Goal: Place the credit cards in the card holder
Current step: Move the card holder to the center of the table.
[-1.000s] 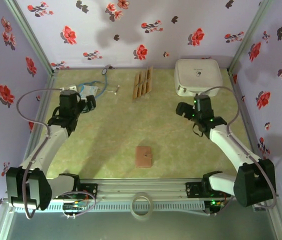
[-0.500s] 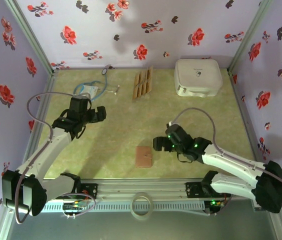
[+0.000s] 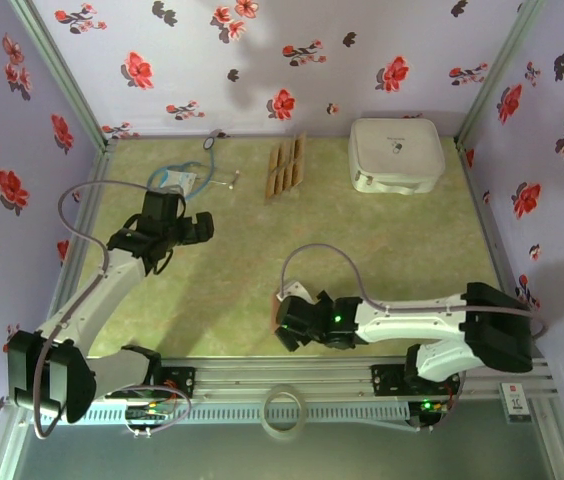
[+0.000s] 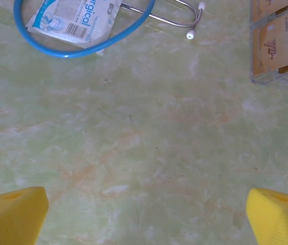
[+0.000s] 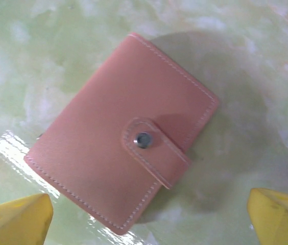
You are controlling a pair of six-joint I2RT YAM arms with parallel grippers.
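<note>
Three pale lavender walls printed with red and dark flowers (image 3: pixel 262 60) enclose the cell at 9, 12 and 3 o'clock. Slanted grey metal posts (image 3: pixel 62 75) mark the far corners at 11 and 1 o'clock. The work surface is a glossy pale green marbled tabletop (image 3: pixel 262 250). A silver aluminium rail (image 3: pixel 282 375) runs along its 6 o'clock edge. Light leaves a bright glare patch (image 5: pixel 11 148) on the tabletop.
</note>
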